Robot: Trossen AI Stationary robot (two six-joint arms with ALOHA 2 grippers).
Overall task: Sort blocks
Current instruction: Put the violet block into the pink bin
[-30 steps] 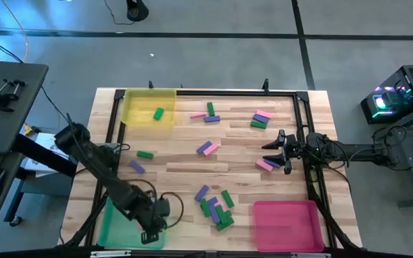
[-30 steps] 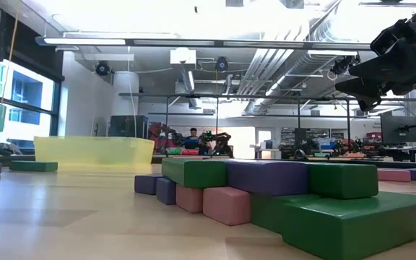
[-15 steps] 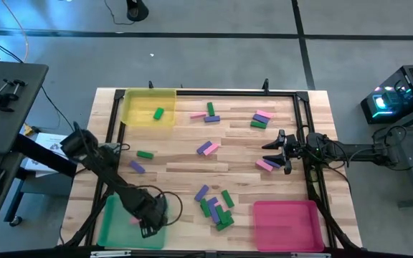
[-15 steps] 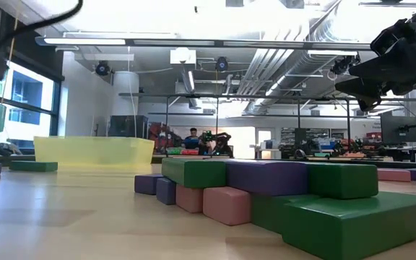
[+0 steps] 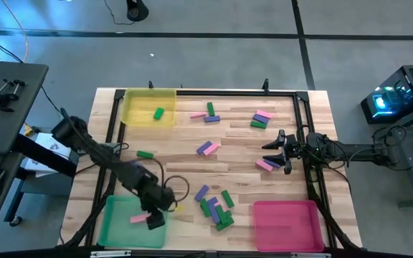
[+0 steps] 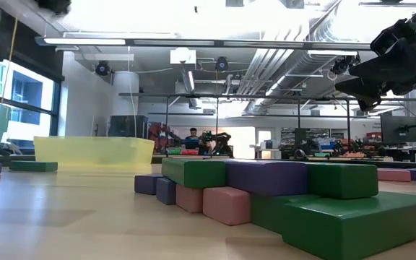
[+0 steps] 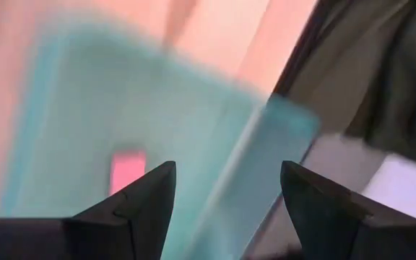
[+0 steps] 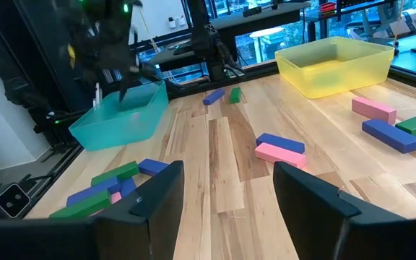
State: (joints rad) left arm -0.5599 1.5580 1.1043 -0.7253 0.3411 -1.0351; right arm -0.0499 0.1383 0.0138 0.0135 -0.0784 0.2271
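Observation:
My left gripper (image 5: 153, 215) hangs open over the green tray (image 5: 113, 228), near its right side, with nothing between its fingers (image 7: 226, 189). One pink block (image 5: 140, 217) lies flat on the tray's floor, also visible in the left wrist view (image 7: 127, 172). A pile of green, purple and pink blocks (image 5: 217, 206) lies to the right of that tray. Other blocks (image 5: 205, 148) are scattered over the table's far half. My right gripper (image 5: 272, 151) waits open at the table's right side, holding nothing (image 8: 222, 195).
A yellow tray (image 5: 149, 107) at the far left holds a green block (image 5: 158, 113). A pink-red tray (image 5: 285, 223) stands at the near right. A black frame (image 5: 307, 129) runs along the table's edges. In the low view the pile (image 6: 266, 189) fills the foreground.
My left gripper has let go of a pink block, which now lies flat in the green tray. The gripper has then gone from the tray's near right corner toward the table's far edge and a little to the right, turning as it went.

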